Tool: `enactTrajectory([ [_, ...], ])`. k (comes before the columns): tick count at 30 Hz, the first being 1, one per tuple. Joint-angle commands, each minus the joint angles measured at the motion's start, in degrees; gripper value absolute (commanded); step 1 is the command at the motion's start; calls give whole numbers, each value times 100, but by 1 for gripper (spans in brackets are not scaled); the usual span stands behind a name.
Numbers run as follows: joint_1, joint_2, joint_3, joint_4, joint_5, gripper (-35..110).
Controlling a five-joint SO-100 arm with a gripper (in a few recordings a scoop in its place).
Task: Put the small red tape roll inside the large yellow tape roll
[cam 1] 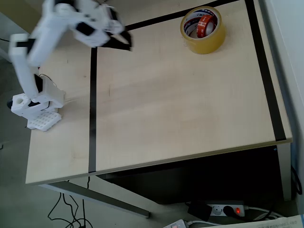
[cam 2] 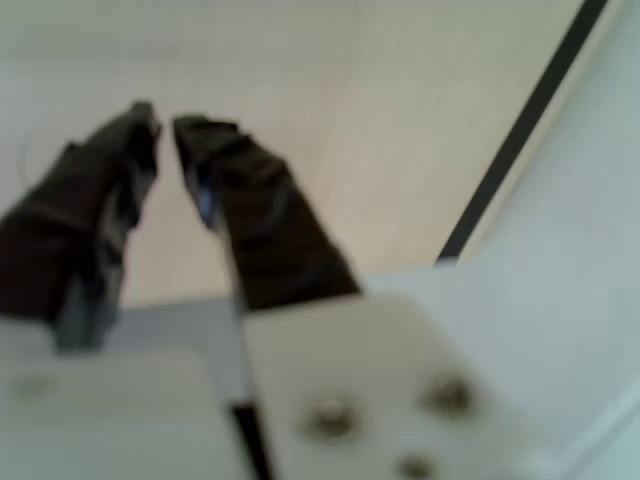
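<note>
The large yellow tape roll (cam 1: 205, 44) lies flat at the table's far right in the overhead view. The small red tape roll (cam 1: 206, 24) rests inside its white core, leaning against the inner wall. My gripper (cam 1: 121, 40) hovers blurred at the far left of the table, well apart from both rolls. In the wrist view its dark fingers (cam 2: 262, 220) stand almost together above bare wood, the gripper (cam 2: 165, 121) shut with nothing held.
The light wooden table (cam 1: 180, 114) carries black tape lines (cam 1: 92, 109) marking a rectangle. The arm's white base (cam 1: 37, 108) is clamped at the left edge. A power strip (cam 1: 227, 209) and cables lie on the floor below the front edge.
</note>
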Motion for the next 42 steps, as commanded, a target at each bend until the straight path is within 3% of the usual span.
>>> enactTrajectory([
  [1, -9, 3357, 3023, -1239, 70, 0],
  [3, -26, 4667, 5019, -2619, 70, 0],
  [9, -26, 6117, 7717, -4289, 264, 0],
  [23, 255, 9888, 12120, -6003, 650, 0],
  [29, 439, 12006, 14036, -5845, 650, 0],
  [38, 580, 11206, 14177, -4570, 888, 0],
  [42, 387, 11461, 14177, -3375, 888, 0],
])
